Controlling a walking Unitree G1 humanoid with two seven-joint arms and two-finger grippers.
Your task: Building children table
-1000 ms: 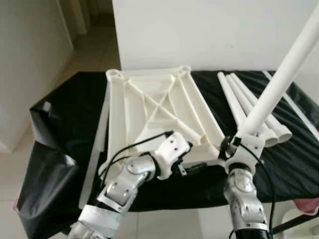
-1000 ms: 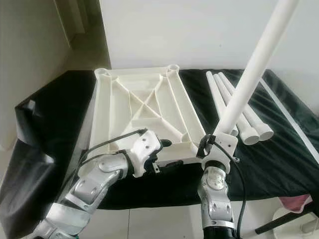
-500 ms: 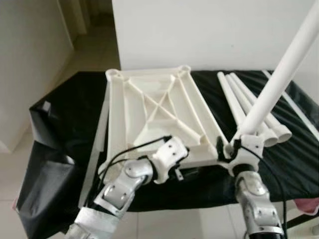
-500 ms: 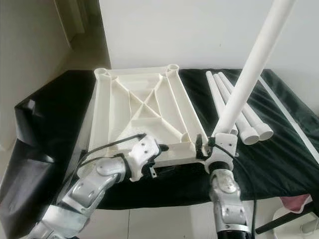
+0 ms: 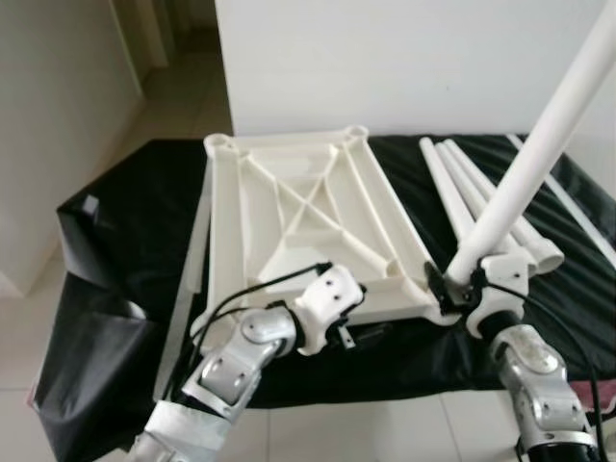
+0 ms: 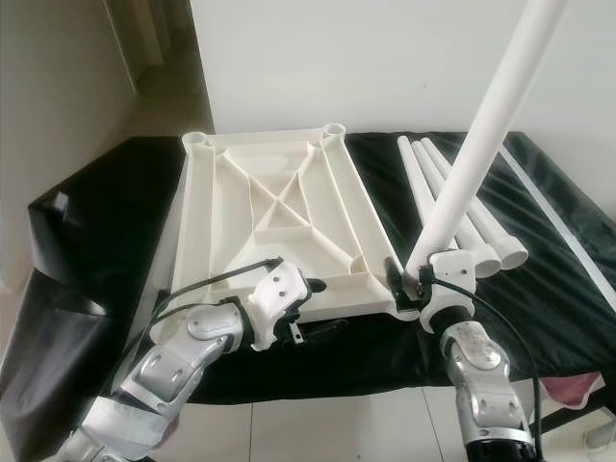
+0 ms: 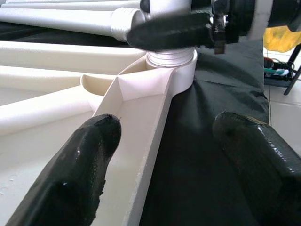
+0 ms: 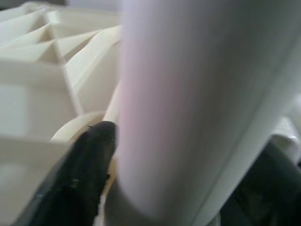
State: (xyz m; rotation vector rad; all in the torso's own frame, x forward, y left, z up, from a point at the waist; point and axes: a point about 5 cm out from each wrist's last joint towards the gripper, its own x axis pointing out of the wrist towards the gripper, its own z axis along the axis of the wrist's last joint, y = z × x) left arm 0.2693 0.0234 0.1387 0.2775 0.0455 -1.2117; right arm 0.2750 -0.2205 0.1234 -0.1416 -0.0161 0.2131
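A white ribbed tabletop (image 5: 289,221) lies upside down on the black-covered table. My right gripper (image 6: 416,279) is open around a long white leg (image 5: 539,154) that slants up to the right. The leg's threaded foot sits in the near right corner socket (image 7: 171,59). In the right wrist view the leg (image 8: 188,94) runs between the black fingers (image 8: 84,165). My left gripper (image 5: 371,329) is open just left of that corner, with the tabletop's near rim between its fingertips (image 7: 96,136).
Three spare white legs (image 5: 481,207) lie side by side right of the tabletop. A thin white rail (image 5: 568,207) lies beyond them. A grey strip (image 5: 188,279) runs along the tabletop's left side. The black cloth (image 5: 125,221) hangs over the table's edges; a wall stands behind.
My right wrist has swung out to the right while the leg's foot stays at the near right corner. The left gripper has barely shifted.
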